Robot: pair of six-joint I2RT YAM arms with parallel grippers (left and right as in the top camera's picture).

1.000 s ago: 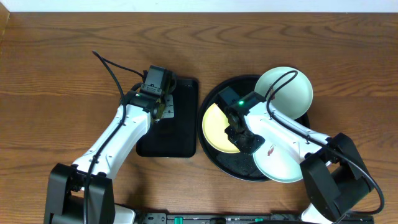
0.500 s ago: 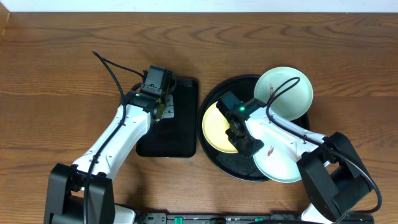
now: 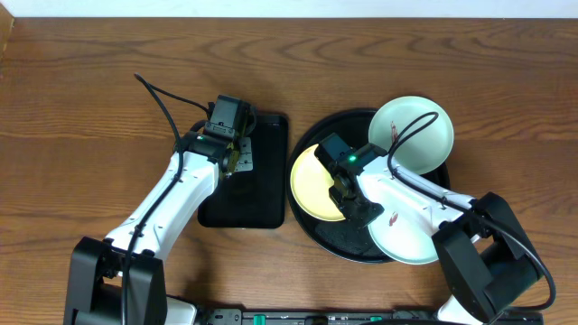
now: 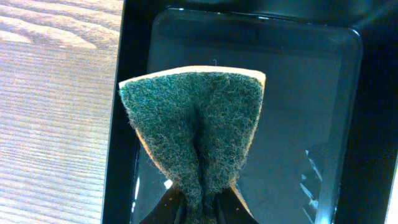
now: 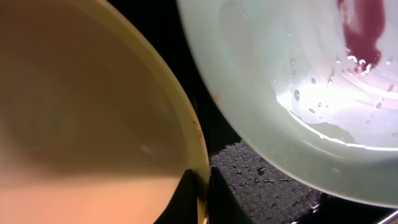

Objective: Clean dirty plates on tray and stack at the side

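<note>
The pale yellow plate (image 3: 313, 183) lies at the left of the round black tray (image 3: 318, 238), its left edge over the tray's rim. My right gripper (image 3: 343, 191) is shut on the plate's right rim; in the right wrist view the fingers (image 5: 219, 193) pinch the yellow plate (image 5: 81, 106) at its edge. Two mint plates with red smears rest on the tray, one far right (image 3: 417, 126) and one near right (image 3: 408, 236), partly under my right arm. My left gripper (image 4: 200, 210) is shut on a green sponge (image 4: 196, 124).
A rectangular black tray (image 3: 262, 206) lies left of the round tray, under the sponge and my left gripper (image 3: 237, 161). A mint plate (image 5: 292, 87) with a wet red smear sits close beside the held rim. Wood tabletop surrounds both trays.
My right gripper has closed onto the yellow plate's rim, and the plate has slid slightly left. The left arm and sponge have not moved.
</note>
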